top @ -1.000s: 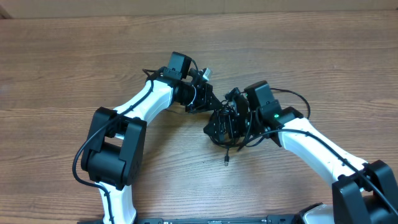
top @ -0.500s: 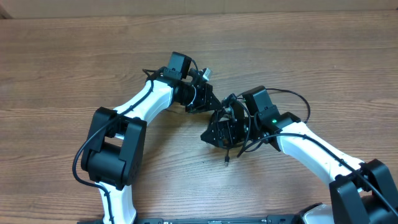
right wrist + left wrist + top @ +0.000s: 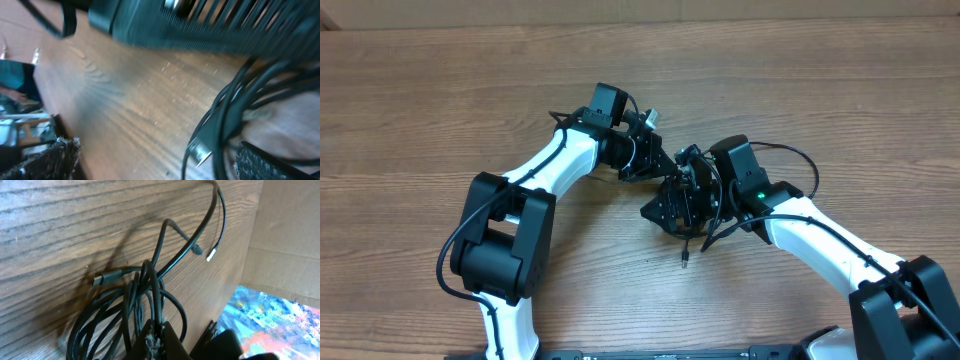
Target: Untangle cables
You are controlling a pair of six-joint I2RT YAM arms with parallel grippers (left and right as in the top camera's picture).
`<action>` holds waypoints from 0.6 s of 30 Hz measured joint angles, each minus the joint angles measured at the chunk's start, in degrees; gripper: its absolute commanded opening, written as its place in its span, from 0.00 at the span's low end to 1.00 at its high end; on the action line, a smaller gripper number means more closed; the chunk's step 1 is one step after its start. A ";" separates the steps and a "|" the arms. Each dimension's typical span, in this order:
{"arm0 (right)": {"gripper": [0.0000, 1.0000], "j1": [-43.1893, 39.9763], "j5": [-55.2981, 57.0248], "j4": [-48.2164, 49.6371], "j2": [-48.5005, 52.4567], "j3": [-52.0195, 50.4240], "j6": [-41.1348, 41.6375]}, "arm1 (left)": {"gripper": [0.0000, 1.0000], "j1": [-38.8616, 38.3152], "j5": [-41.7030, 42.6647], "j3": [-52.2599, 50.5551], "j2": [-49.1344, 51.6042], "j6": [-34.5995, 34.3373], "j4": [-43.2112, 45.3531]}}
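Observation:
The cables (image 3: 692, 193) form a tangled black bundle at the table's middle, between my two grippers. One loose plug end (image 3: 685, 258) trails toward the front. My left gripper (image 3: 665, 168) reaches in from the upper left. In the left wrist view its fingers (image 3: 157, 340) are shut on one cable strand that rises out of the coiled bundle (image 3: 125, 310); a black plug (image 3: 102, 278) and a white-tipped plug (image 3: 210, 256) lie on the wood. My right gripper (image 3: 665, 208) is at the bundle's left side. In the right wrist view its fingers (image 3: 155, 165) are wide open, with cable strands and a metallic plug (image 3: 200, 150) near the right finger.
The wooden table (image 3: 440, 100) extends all round. A cardboard wall (image 3: 650, 12) stands along the far edge. The right arm's own thicker cable (image 3: 798, 155) loops behind its wrist. The left arm's body (image 3: 225, 342) shows beside the fingers.
My right gripper has shifted a little left and toward the front, and the bundle has stayed in place. My left gripper has stayed in place, shut on its strand.

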 measured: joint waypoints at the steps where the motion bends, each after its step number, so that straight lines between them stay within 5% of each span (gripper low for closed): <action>1: 1.00 0.02 -0.94 -0.92 0.00 0.00 0.09 | 0.04 0.00 0.00 0.00 0.00 -0.13 0.37; 18: 1.00 7.10 -1.88 -6.43 0.00 -0.04 1.03 | 0.04 0.13 -0.72 0.00 0.00 -3.78 3.96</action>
